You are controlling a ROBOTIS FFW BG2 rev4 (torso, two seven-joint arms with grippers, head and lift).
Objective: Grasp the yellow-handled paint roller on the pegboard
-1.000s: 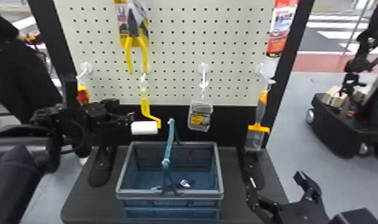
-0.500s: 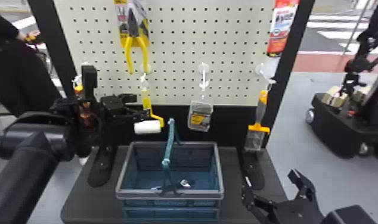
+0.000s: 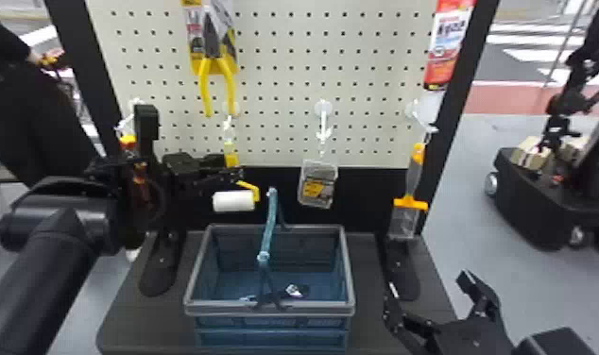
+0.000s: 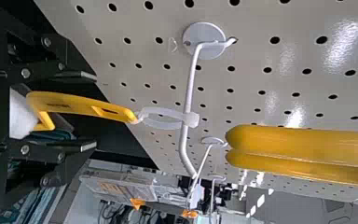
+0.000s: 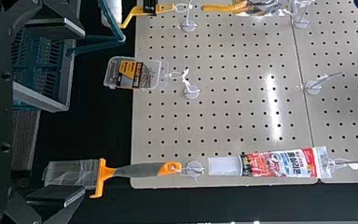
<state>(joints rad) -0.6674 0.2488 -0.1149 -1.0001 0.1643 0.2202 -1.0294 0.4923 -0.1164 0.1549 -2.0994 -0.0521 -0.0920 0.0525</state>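
The yellow-handled paint roller hangs from a white hook on the pegboard; its yellow handle points up and its white roller sits at the bottom. My left gripper comes in from the left at the level of the handle's lower end. In the left wrist view this gripper is open, one black finger on each side of the handle with a gap to both. My right gripper stands open low at the table's front right corner, away from the board.
A blue basket with a raised handle stands on the table under the roller. Yellow pliers, a screw packet, an orange-handled scraper and a red tube also hang on the board. A person in dark clothes stands at far left.
My left arm has swung in toward the pegboard, bringing its gripper rightward from beside the roller to around the yellow handle. The right gripper shifted slightly at the front right.
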